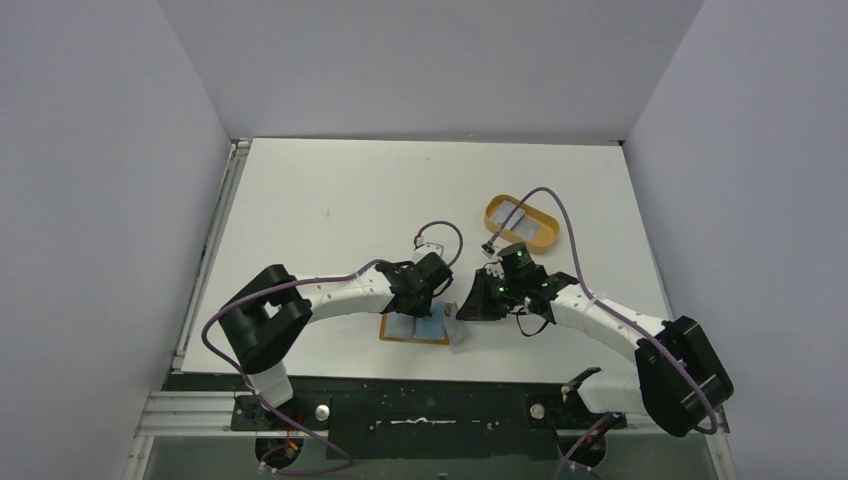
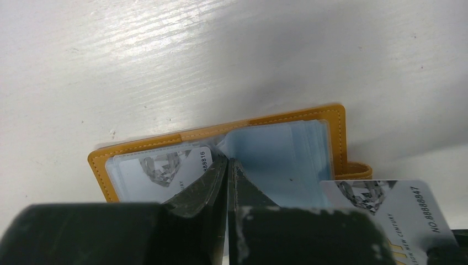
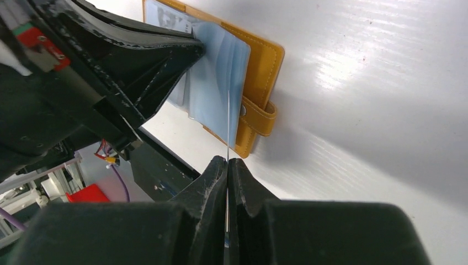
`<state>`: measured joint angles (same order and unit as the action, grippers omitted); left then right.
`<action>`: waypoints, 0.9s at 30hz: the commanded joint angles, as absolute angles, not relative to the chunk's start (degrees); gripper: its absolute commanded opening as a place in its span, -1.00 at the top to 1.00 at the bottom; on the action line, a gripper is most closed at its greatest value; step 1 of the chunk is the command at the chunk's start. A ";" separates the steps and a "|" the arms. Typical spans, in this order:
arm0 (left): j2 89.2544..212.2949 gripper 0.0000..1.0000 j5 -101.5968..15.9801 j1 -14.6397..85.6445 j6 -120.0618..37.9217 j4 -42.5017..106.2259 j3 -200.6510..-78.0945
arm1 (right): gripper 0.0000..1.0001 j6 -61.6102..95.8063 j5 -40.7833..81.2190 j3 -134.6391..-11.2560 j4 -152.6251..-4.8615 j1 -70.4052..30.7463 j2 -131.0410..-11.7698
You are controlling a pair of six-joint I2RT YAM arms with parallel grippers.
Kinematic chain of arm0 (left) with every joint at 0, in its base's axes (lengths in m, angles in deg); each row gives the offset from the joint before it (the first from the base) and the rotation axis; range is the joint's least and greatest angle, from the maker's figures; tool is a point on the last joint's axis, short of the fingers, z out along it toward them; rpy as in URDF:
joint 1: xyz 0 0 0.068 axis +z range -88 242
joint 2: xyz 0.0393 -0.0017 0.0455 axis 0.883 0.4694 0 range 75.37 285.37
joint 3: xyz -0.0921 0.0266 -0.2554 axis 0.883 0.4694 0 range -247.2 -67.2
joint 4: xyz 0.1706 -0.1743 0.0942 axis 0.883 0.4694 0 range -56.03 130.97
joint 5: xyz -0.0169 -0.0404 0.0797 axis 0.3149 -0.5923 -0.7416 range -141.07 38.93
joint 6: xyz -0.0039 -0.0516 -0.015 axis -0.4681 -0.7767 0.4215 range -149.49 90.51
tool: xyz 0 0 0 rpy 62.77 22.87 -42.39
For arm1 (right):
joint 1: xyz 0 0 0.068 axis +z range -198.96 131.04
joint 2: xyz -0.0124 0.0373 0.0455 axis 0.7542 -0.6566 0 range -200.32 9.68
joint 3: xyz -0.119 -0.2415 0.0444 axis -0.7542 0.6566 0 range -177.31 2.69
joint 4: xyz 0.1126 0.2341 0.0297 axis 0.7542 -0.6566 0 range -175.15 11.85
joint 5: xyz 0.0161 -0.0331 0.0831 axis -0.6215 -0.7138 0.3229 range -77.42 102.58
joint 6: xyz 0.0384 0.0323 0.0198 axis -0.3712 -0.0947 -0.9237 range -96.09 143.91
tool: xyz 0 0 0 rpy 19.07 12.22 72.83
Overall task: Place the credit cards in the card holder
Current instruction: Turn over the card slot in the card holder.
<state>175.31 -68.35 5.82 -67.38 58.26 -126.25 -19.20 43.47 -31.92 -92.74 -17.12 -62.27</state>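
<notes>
The card holder (image 1: 398, 337) (image 2: 265, 122) (image 3: 262, 61) lies open near the table's front edge, orange-tan outside with pale blue sleeves inside. One credit card (image 2: 160, 171) sits in its left half. My left gripper (image 1: 432, 306) (image 2: 228, 161) is shut, its tips down on the holder's middle fold; nothing shows between the jaws. My right gripper (image 1: 463, 312) (image 3: 227, 160) is shut on a second credit card (image 2: 386, 207) (image 3: 228, 124). That card shows edge-on in the right wrist view, its far end at the holder's right-half sleeves by the snap tab (image 3: 260, 117).
An orange oval tray (image 1: 533, 240) stands behind the right arm with something pale and flat in it. The table's front edge and the black mounting rail (image 1: 430, 405) run just in front of the holder. Grey walls close in both sides.
</notes>
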 commanded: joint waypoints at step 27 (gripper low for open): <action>172.81 1.00 -68.34 7.24 -67.54 61.36 -123.57 | 1.00 -16.99 35.26 -37.21 -94.02 -14.61 -58.57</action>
<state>174.02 -68.19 6.54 -67.79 58.54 -124.81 -18.24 36.50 -34.11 -94.88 -14.48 -59.49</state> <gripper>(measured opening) 0.007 0.029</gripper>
